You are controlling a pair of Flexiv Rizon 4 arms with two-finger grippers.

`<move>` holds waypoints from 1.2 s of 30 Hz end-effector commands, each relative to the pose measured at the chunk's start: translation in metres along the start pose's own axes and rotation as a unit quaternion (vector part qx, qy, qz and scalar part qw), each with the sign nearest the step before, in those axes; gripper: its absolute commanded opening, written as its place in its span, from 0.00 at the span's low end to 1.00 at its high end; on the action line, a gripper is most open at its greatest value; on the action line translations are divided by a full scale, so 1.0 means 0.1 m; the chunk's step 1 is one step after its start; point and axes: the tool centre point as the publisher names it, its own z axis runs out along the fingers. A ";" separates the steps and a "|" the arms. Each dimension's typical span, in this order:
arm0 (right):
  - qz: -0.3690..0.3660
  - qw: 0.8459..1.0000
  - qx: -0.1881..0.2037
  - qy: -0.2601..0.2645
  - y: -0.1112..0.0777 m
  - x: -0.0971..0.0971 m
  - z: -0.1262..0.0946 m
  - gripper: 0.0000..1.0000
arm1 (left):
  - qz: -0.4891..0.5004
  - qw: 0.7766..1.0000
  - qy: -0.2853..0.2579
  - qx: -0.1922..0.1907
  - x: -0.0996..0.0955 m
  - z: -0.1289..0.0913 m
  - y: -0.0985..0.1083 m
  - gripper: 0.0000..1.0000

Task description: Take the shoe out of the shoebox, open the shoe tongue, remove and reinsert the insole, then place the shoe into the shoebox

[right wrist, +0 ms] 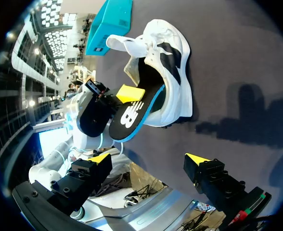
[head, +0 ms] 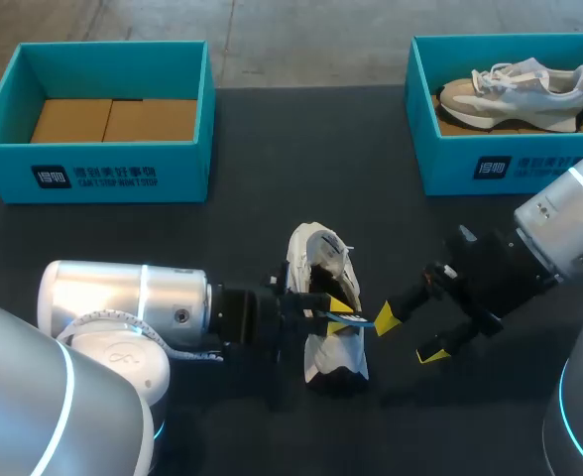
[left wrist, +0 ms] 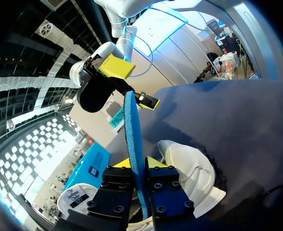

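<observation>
The white shoe [head: 321, 260] stands upright on its sole on the dark table [head: 272, 149], near the front edge and about midway across, outside both boxes. Its tongue is pulled back and its opening faces up. The insole [right wrist: 132, 115], black on top with a blue edge, is partly out of the shoe: the forward portion sits inside the opening and the heel end projects toward the right arm. The left gripper [head: 339, 315] comes in low from the left and is clamped on the insole. In the left wrist view the insole stands edge-on between the two yellow tips, with one finger pressed against each face. In the right wrist view one yellow tip of that gripper rests on the insole's black top surface. The right gripper [right wrist: 148, 159] sits just beyond the insole's free end with its fingers spread wide apart and holds nothing. In the head view its nearer tip is just beside the blue end of the insole; contact cannot be confirmed. The left shoebox [head: 93, 164], teal, stands at the far left of the table with flat cardboard [head: 113, 119] on its floor. The right shoebox [head: 450, 159], also teal, stands at the far right and contains a grey shoe [head: 515, 89] lying on its side. Both boxes are well apart from the white shoe.
</observation>
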 end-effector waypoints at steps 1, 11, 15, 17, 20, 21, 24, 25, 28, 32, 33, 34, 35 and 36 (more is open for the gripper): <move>0.000 1.000 -0.002 0.000 -0.01 0.00 0.01 1.00 | 0.002 1.000 0.000 0.001 0.01 -0.03 -0.03 0.11; 0.000 1.000 -0.002 0.000 -0.01 0.00 0.01 1.00 | 0.018 1.000 0.008 0.005 0.07 -0.02 0.06 0.00; 0.000 1.000 -0.002 0.000 -0.01 0.00 0.01 1.00 | 0.021 1.000 0.007 0.004 0.07 -0.02 0.16 0.00; 0.000 1.000 -0.002 0.000 -0.01 0.00 0.01 1.00 | 0.021 1.000 0.007 0.003 0.06 -0.02 0.21 0.00; 0.000 1.000 -0.002 0.000 -0.01 0.00 0.01 1.00 | 0.021 1.000 0.005 0.002 0.03 -0.02 0.28 0.00; 0.000 1.000 -0.002 0.000 -0.01 0.00 0.01 1.00 | 0.021 1.000 0.005 -0.001 0.03 -0.01 0.31 0.00; 0.000 1.000 -0.002 0.000 -0.01 0.00 0.01 1.00 | 0.019 1.000 0.006 -0.006 0.02 0.00 0.37 0.00; 0.000 1.000 -0.002 0.000 -0.01 0.00 0.01 1.00 | 0.019 1.000 0.007 -0.007 0.02 0.01 0.38 0.00; 0.000 1.000 -0.002 0.000 -0.01 0.00 0.01 1.00 | 0.018 1.000 0.008 -0.010 0.02 0.02 0.41 0.00; 0.000 1.000 -0.002 0.000 -0.01 0.00 0.01 1.00 | 0.017 1.000 0.010 -0.010 0.01 0.02 0.44 0.00; 0.000 1.000 -0.002 0.000 -0.01 0.00 0.01 1.00 | 0.017 1.000 0.010 -0.009 0.01 0.02 0.44 0.00; 0.000 1.000 -0.002 0.000 -0.01 0.00 0.01 1.00 | 0.017 1.000 0.010 -0.007 0.00 0.02 0.44 0.00; 0.000 1.000 -0.002 0.000 -0.01 0.00 0.01 1.00 | 0.017 1.000 0.010 -0.005 0.00 0.02 0.44 0.00; 0.000 1.000 -0.002 0.000 -0.01 0.00 0.01 1.00 | 0.017 1.000 0.010 -0.004 0.00 0.02 0.44 0.00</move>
